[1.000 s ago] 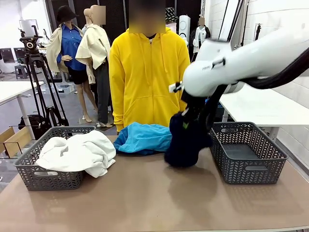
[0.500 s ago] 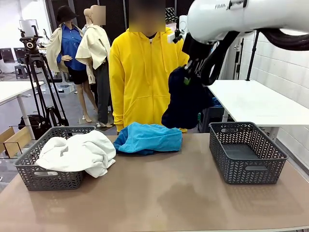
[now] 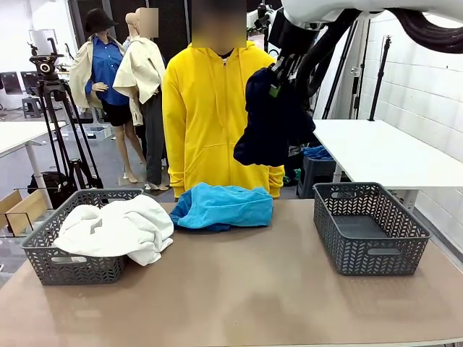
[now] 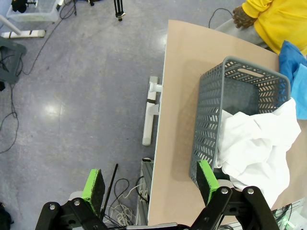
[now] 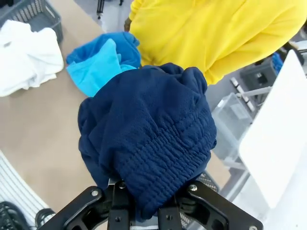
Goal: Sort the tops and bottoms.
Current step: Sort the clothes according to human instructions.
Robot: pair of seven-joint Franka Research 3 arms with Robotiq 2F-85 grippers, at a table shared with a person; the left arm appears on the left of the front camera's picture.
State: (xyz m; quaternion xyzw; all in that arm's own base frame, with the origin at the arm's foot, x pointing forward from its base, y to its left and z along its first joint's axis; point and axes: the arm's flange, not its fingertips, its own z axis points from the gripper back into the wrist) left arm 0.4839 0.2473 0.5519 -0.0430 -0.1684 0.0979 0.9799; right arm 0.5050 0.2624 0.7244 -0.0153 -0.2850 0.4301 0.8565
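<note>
Right claw [image 3: 275, 83], clamped, hides its fingertips inside the hanging navy bottoms [image 3: 271, 123].

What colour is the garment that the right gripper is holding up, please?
The garment is dark navy; the right wrist view shows it best.

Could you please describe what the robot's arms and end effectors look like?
The right arm has a smooth white rounded shell with thick black cable beside it. The left end effector is black, with linked bars and bright green pads. The right end effector is black too.
</note>
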